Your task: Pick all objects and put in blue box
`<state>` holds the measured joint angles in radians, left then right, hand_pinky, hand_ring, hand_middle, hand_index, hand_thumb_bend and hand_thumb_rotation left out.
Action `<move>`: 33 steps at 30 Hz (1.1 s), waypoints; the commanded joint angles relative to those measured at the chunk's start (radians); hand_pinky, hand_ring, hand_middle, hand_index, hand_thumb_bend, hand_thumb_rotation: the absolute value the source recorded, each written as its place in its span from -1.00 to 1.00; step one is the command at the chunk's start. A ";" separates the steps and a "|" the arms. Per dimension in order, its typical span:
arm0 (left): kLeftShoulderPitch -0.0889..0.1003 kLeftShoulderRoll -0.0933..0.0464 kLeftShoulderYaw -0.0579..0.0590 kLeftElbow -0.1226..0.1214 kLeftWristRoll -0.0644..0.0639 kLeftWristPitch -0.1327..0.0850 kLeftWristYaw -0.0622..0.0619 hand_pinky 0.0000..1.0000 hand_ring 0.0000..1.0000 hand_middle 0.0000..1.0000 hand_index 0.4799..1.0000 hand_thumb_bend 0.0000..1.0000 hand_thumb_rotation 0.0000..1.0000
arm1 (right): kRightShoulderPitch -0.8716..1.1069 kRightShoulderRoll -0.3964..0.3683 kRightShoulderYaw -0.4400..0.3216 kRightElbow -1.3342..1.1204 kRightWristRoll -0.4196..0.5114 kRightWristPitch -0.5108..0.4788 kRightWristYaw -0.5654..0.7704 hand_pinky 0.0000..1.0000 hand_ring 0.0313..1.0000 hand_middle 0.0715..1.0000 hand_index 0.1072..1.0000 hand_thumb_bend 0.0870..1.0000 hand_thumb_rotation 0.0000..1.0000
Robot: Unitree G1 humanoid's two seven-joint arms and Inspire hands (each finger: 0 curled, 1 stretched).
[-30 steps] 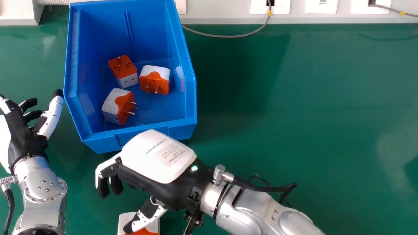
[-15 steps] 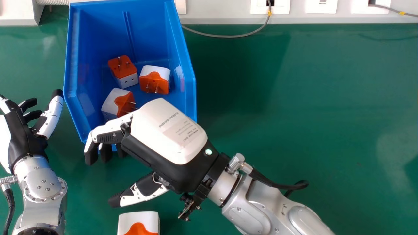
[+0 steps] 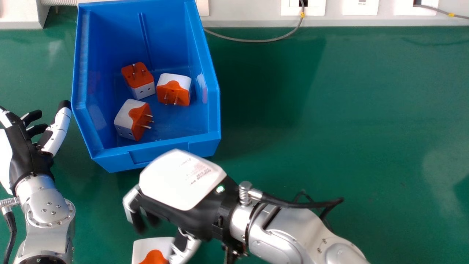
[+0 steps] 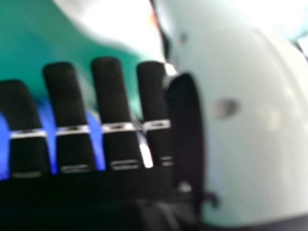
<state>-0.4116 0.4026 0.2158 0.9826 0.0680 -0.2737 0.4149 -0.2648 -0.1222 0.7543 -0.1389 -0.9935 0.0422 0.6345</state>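
Green table (image 3: 348, 121), head view: blue box (image 3: 82, 91) holds three adapters (image 3: 132, 119), right hand's (image 3: 183, 183) fingers (image 3: 137, 222) relaxed.

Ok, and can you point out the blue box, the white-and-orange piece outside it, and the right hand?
Blue box (image 3: 203, 144), head view: its near wall.
White-and-orange piece outside it (image 3: 142, 245), head view: its white casing.
Right hand (image 3: 176, 183), head view: its white back cover.

An open blue box (image 3: 117, 161) is standing upper left; inside, a white-and-orange adapter (image 3: 138, 80) is pointing its pins upward, a second adapter (image 3: 174, 90) frame-downward, a third adapter (image 3: 132, 120) rightward. A fourth adapter (image 3: 152, 253) is lying bottom left-centre, partly cut off.
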 commanded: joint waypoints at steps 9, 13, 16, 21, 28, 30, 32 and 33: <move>0.005 -0.006 -0.005 0.008 0.002 0.006 -0.016 0.21 0.50 0.63 0.51 0.27 0.10 | -0.030 0.035 0.040 -0.041 -0.039 0.110 0.112 0.98 0.98 0.99 0.98 0.99 -0.25; 0.006 -0.007 -0.007 -0.001 0.005 0.013 -0.012 0.21 0.50 0.63 0.51 0.27 0.10 | -0.030 0.035 0.054 -0.030 -0.051 0.115 0.100 0.99 0.99 1.00 0.99 1.00 -0.25; 0.005 -0.007 -0.006 -0.001 0.003 0.012 -0.013 0.21 0.50 0.63 0.51 0.26 0.09 | -0.031 0.032 0.063 -0.029 -0.056 0.117 0.093 1.00 1.00 1.00 1.00 1.00 -0.25; 0.003 -0.007 -0.009 0.000 0.008 0.015 -0.008 0.20 0.50 0.63 0.50 0.26 0.09 | -0.034 0.024 0.067 -0.040 -0.054 0.112 0.086 1.00 1.00 1.00 1.00 1.00 -0.25; 0.005 -0.008 -0.008 -0.004 0.006 0.015 -0.008 0.20 0.49 0.63 0.50 0.26 0.09 | -0.024 0.006 0.075 -0.078 -0.065 0.100 0.068 1.00 1.00 1.00 1.00 1.00 -0.26; 0.005 -0.008 -0.009 -0.003 0.007 0.015 -0.007 0.20 0.50 0.63 0.50 0.26 0.09 | -0.020 0.001 0.075 -0.091 -0.067 0.097 0.067 1.00 1.00 1.00 1.00 1.00 -0.26; 0.004 -0.005 -0.010 0.003 0.008 0.014 -0.008 0.20 0.50 0.63 0.50 0.26 0.09 | -0.013 -0.010 0.069 -0.131 -0.069 0.091 0.076 1.00 1.00 1.00 1.00 1.00 -0.26; 0.004 -0.005 -0.010 0.005 0.008 0.013 -0.008 0.20 0.50 0.63 0.50 0.26 0.09 | -0.010 -0.015 0.066 -0.151 -0.069 0.089 0.080 1.00 1.00 1.00 1.00 1.00 -0.26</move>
<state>-0.4111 0.4027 0.2137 0.9797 0.0687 -0.2711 0.4151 -0.2765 -0.1321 0.8283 -0.2327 -1.0573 0.1426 0.7139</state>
